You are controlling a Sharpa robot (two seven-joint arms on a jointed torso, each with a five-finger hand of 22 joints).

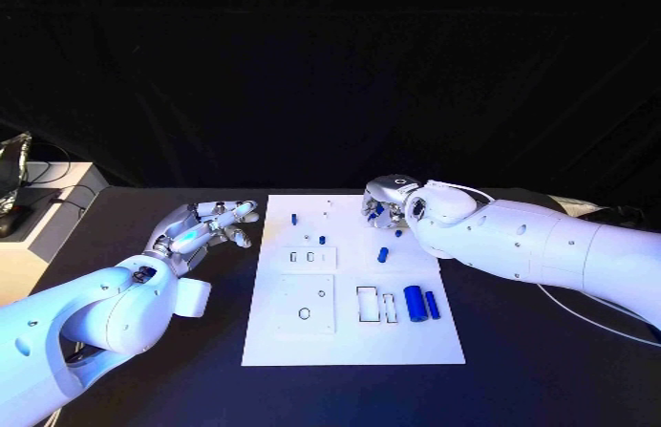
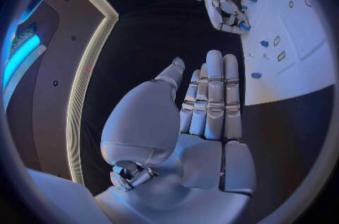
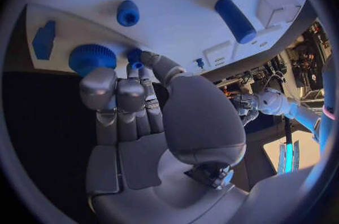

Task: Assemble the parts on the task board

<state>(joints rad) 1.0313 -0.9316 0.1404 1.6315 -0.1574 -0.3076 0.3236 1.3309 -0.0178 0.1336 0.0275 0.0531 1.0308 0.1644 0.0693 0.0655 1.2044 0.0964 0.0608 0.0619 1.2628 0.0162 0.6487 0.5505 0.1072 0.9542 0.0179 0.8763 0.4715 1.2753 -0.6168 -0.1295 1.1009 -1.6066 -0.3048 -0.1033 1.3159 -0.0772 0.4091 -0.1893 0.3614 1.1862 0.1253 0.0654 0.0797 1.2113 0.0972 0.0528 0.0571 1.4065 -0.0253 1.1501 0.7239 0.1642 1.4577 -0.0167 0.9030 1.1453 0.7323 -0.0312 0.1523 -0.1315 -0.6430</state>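
You had a white task board [image 1: 283, 336] on a black table [image 1: 537, 379], plain, no pattern. Your parts were blue: two cylinders [image 1: 421, 304], small pegs [image 1: 384, 254], a ribbed round knob [image 3: 92, 58]. Both arms were white, your left hand [image 1: 206, 226] and right hand [image 1: 386, 202] silver.

Matt black table [image 1: 180, 351], a dull surface with no shine. On it the board [image 1: 355, 336], smooth white, looks like plastic, faintly satin. The parts [image 1: 414, 303] are blue plastic, smooth and a little glossy; by the board's far right corner the knob [image 3: 92, 57] has a ridged, knurled rim. Right hand [image 3: 141, 105] and left hand [image 2: 205, 105]: silver, brushed metallic look, soft sheen. Arms [image 1: 537, 241] in glossy white plastic shell, catching highlights.
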